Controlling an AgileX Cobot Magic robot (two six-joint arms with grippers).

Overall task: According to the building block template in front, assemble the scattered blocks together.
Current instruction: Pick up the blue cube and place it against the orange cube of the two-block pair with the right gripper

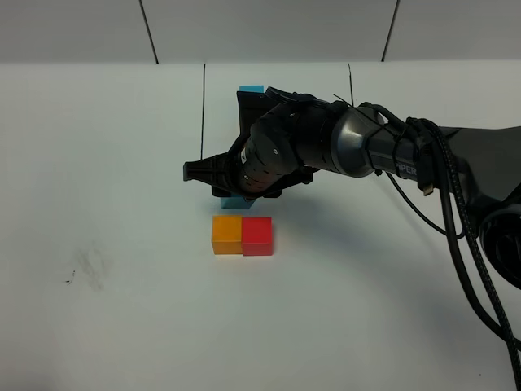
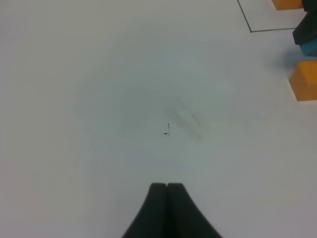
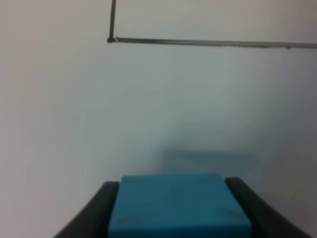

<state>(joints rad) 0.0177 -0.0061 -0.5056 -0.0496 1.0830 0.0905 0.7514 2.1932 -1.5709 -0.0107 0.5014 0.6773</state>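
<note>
An orange cube and a red cube sit side by side, touching, on the white table. Just behind the orange one is the light blue cube, with my right gripper shut on it. The right wrist view shows this blue cube between the two dark fingers, casting a faint shadow on the table ahead. The template's black frame lies further back; my arm hides most of it, leaving only its blue cube showing. My left gripper is shut and empty over bare table, out of the high view.
A faint grey smudge marks the table at the left. In the left wrist view the orange cube, a corner of the frame line and the template's orange cube show at the picture's edge. The right arm's cables trail off to the right.
</note>
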